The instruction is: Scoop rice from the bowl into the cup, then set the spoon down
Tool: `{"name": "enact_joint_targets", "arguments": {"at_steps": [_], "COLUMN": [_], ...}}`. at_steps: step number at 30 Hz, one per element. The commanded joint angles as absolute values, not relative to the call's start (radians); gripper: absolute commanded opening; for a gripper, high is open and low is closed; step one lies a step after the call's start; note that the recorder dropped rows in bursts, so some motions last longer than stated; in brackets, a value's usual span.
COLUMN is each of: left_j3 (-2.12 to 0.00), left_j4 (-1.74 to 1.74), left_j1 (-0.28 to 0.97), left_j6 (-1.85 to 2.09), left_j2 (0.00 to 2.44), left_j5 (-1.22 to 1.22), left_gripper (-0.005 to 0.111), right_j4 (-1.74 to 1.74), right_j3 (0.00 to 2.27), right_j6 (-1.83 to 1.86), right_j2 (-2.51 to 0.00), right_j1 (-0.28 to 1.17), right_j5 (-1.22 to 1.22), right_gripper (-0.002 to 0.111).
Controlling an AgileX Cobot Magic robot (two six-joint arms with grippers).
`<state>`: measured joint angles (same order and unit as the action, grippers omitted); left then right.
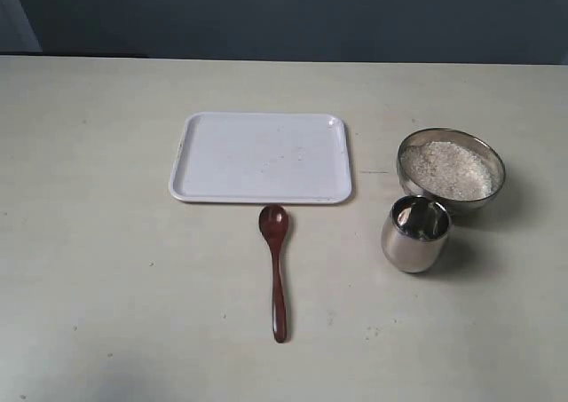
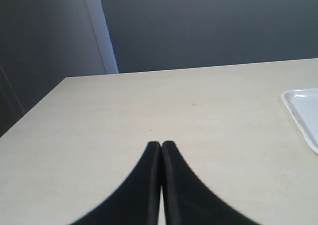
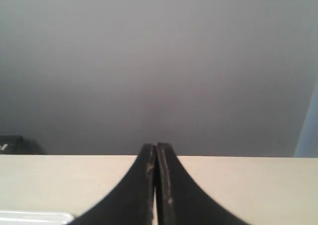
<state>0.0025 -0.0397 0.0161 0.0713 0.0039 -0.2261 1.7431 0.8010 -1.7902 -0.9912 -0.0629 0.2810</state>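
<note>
The dark red-brown wooden spoon (image 1: 277,269) lies flat on the table, its small oval end pointing toward the tray. To its right stands the rounded steel cup (image 1: 415,233), upright. Just behind the cup sits the wide steel bowl (image 1: 451,145) holding a pale heap of rice (image 1: 446,169). Neither arm shows in the exterior view. My left gripper (image 2: 161,144) is shut with nothing between its fingers, hovering over bare tabletop. My right gripper (image 3: 156,146) is also shut and empty, facing the table's far edge and a grey wall.
A white rectangular tray (image 1: 260,157) lies flat behind the spoon; one corner of the tray (image 2: 303,113) shows in the left wrist view and a sliver of the tray (image 3: 35,216) in the right wrist view. The table's far edge and a dark wall lie beyond.
</note>
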Motion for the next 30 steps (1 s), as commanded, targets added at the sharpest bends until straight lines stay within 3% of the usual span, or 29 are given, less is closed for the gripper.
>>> {"name": "enact_joint_targets", "arguments": {"at_steps": [1,5,8,13,19,24,30], "left_j3": [0.0,0.0,0.0,0.0,0.0,0.0,0.0], "left_j4": [-0.043,-0.043,-0.043,-0.043,-0.043,-0.043,-0.043], "left_j1": [0.022,0.022,0.022,0.022,0.022,0.022,0.022], "left_j6": [0.067,0.067,0.067,0.067,0.067,0.067,0.067], "left_j2": [0.0,0.0,0.0,0.0,0.0,0.0,0.0], "left_j5": [-0.215,-0.215,-0.215,-0.215,-0.215,-0.215,-0.215], "left_gripper": [0.0,0.0,0.0,0.0,0.0,0.0,0.0], "right_j4": [1.744,1.744,1.693,1.076,0.493,0.341,0.497], "right_j3": [0.807,0.805,0.805,0.805,0.805,0.805,0.805], "right_j6": [-1.726,-1.634,-1.45,-0.919,-0.516,-0.546,-0.994], "right_j2": [-1.056,-1.103,-1.132,-1.145,-1.16,-1.163,-1.208], "right_j1": [0.008,0.086,0.116,0.207,0.422,0.735,1.036], "right_j5": [0.034,-0.326,-0.407,-0.422,-0.722,-0.802,-0.824], "right_gripper": [0.0,0.0,0.0,0.0,0.0,-0.001,-0.001]}}
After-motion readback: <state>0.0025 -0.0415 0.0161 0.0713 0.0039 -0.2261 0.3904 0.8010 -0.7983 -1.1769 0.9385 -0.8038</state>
